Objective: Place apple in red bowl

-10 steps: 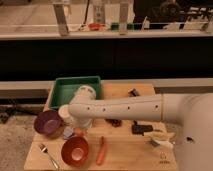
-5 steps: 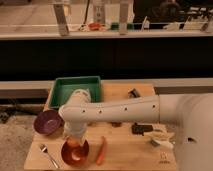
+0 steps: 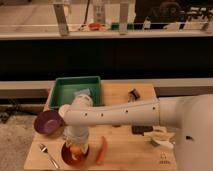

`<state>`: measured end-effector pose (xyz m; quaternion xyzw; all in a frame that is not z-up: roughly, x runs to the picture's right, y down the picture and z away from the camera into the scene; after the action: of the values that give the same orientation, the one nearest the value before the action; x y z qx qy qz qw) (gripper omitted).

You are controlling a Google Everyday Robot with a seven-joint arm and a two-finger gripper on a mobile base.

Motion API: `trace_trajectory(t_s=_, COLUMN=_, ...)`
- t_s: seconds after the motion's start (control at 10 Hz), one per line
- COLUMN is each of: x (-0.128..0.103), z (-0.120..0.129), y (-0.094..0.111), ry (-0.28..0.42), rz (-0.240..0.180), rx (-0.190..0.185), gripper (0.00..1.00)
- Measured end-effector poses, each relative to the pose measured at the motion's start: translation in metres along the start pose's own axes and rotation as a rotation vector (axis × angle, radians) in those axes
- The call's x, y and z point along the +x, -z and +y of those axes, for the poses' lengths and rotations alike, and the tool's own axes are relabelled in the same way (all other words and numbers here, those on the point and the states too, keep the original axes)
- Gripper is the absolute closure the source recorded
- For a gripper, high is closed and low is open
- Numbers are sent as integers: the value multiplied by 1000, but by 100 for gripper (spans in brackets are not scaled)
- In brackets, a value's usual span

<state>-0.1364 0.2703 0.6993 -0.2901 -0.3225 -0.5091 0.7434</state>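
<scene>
The red bowl [image 3: 66,156] sits at the front left of the wooden table, partly covered by my gripper. My gripper [image 3: 76,146] points straight down into the bowl from above. A small yellowish-orange round shape, the apple [image 3: 75,151], shows at the gripper's tip, low inside the bowl. I cannot tell whether the gripper still holds it or whether it rests on the bowl's bottom. My white arm reaches in from the right across the table.
A purple bowl [image 3: 47,121] stands just behind the red bowl. A long orange carrot-like item [image 3: 101,150] lies to its right, a fork [image 3: 48,155] to its left. A green tray [image 3: 75,92] is behind. Dark and pale items [image 3: 159,136] lie to the right.
The gripper has moved from beside the purple bowl toward the front, and now stands in the red bowl. The bowls and the other items have not moved.
</scene>
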Motion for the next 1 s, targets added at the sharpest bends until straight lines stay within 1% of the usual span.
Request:
trace_trajectory(t_s=0.2, x=0, z=0, y=-8, ry=9, rz=-21, rx=-6, gripper=34)
trace_trajectory(t_s=0.3, x=1, z=-1, y=-11, ry=13, rz=-28, rx=-5, gripper=25)
trace_trajectory(t_s=0.6, x=0, z=-5, y=-6, ry=26, rz=-25, rx=18, gripper=23)
trace_trajectory(t_s=1.0, x=-11, z=-21, y=23, ry=85, rz=39, rx=38, gripper=23)
